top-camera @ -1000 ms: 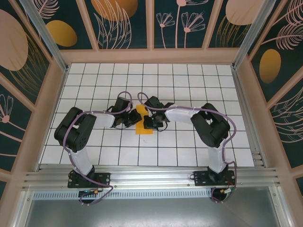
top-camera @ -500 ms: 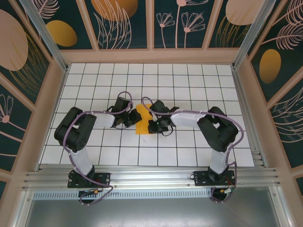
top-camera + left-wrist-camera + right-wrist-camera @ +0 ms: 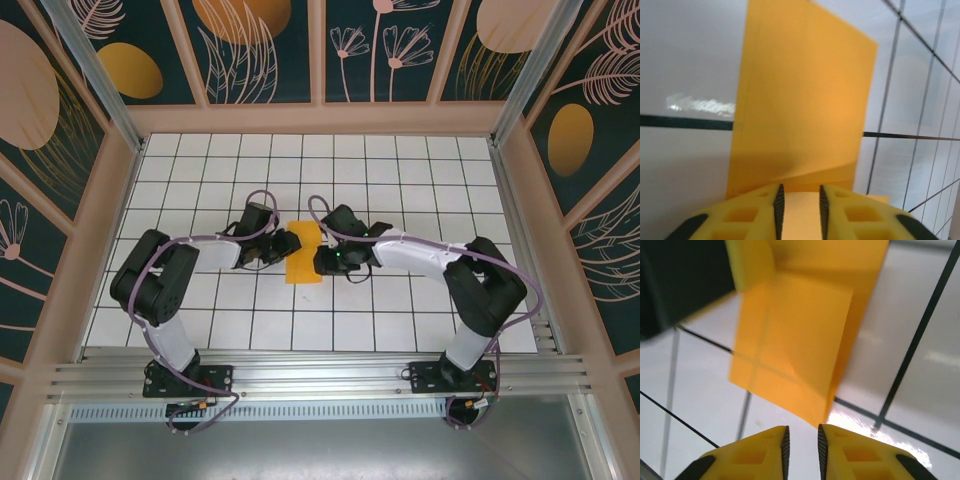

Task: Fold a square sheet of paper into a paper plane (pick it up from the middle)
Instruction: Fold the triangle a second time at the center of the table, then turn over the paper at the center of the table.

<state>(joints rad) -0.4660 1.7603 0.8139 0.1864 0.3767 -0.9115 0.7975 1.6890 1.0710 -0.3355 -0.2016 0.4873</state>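
Observation:
The square sheet of paper point(image 3: 303, 253) lies on the white tiles as a narrow orange-yellow rectangle, folded over on itself, not a pointed paper plane. A slanted folded layer shows on the paper point(image 3: 805, 100) in the left wrist view. My left gripper point(image 3: 284, 246) sits at its left edge, and this left gripper point(image 3: 799, 189) is open a little, with the paper lying under the gap. My right gripper point(image 3: 326, 259) is at the paper's right edge. That right gripper point(image 3: 803, 430) is open, with bare tile between its fingers and the paper's point(image 3: 795, 350) corner just ahead.
The table point(image 3: 420, 180) is a white tile grid with black lines, walled by dark floral panels point(image 3: 250, 50) in wooden frames. An aluminium rail point(image 3: 320, 375) runs along the near edge by the arm bases. The left gripper's yellow finger point(image 3: 752, 260) shows across the paper from the right wrist.
Both grippers have gone from shut to slightly open. The right gripper has drawn back off the paper to its right edge and its elbow has swung right. The paper lies flatter.

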